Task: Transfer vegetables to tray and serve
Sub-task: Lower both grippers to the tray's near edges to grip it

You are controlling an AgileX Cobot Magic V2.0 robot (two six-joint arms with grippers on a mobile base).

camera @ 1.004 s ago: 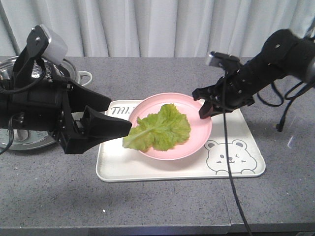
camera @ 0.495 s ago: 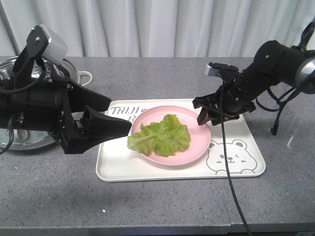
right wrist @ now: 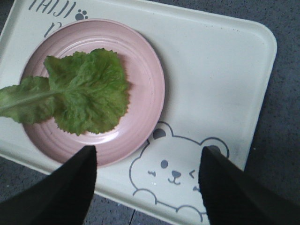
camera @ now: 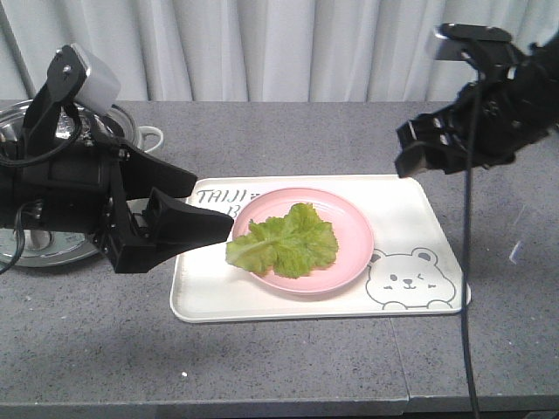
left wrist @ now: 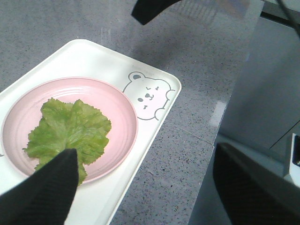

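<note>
A grey speckled tabletop is seen in front of a pale pleated curtain. A cream-white rectangular plastic tray with rounded corners is laid flat on it, marked with grey "TAIJI" lettering at one corner and a winking bear drawing at the opposite one. A round pink plate is set on the tray between the lettering and the bear. The crinkled light-green lettuce leaf is spread on the plate, with its paler rib end carried over the plate's rim above the tray.

The black left gripper is held high at the tray's lettered end with its fingers spread wide and nothing gripped. Its lower finger is well above the leaf, not touching it. The black right gripper is held high above the tray's far corner, well apart from the plate, its fingers likewise spread and empty. A shiny metal pot is partly hidden behind the left arm.
</note>
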